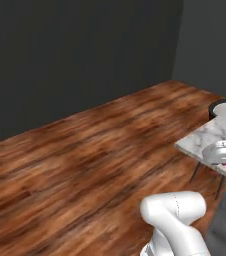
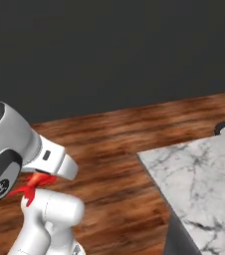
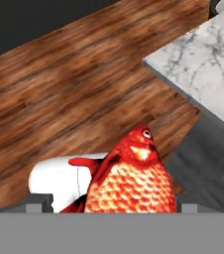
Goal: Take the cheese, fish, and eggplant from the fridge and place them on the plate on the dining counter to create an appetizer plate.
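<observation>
between the gripper's (image 3: pixel 113 202) widely spread fingertips sits the fish (image 3: pixel 131 176), red and scaly, head pointing away from the hand, clamped over the wooden floor (image 1: pixel 85 150). just beside it, the dining counter's (image 2: pixel 204 174) marble corner lies bare.

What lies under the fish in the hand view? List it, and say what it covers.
Under the fish lie wood floor and a white arm link. The marble dining counter stands apart, to one side. The fish hides the floor directly beneath it.
</observation>
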Robot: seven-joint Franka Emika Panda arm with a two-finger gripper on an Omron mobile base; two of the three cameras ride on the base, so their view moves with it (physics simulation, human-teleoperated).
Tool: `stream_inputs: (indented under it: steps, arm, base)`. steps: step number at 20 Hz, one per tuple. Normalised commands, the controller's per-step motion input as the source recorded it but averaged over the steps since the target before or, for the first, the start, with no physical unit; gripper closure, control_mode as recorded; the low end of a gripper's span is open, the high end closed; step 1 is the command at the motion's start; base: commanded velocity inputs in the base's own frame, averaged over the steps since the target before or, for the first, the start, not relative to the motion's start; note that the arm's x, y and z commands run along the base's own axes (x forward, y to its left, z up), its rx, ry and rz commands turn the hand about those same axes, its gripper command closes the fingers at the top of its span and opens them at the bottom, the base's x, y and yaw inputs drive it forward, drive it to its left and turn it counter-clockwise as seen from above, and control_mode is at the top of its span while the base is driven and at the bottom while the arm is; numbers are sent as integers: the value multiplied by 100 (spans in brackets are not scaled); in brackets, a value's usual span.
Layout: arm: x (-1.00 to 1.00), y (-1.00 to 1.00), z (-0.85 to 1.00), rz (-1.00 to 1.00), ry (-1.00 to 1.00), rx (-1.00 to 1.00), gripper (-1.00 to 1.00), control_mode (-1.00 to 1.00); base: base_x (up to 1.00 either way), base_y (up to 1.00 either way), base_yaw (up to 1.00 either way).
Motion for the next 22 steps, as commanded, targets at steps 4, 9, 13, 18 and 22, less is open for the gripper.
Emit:
stream_inputs:
  steps: [4, 9, 13, 18, 22]
  arm:
    - [0, 0, 0, 0, 0, 0, 100, 100]
    - [0, 0, 0, 0, 0, 0, 100, 100]
    - [0, 0, 0, 0, 0, 0, 100, 100]
    - [0, 0, 0, 0, 0, 0, 100, 100]
    - [0, 0, 0, 0, 0, 0, 100, 100]
  base:
    - [100, 97, -58]
    - [100, 100, -62]
    - [100, 100, -63]
    - [100, 100, -67]
    - [100, 100, -66]
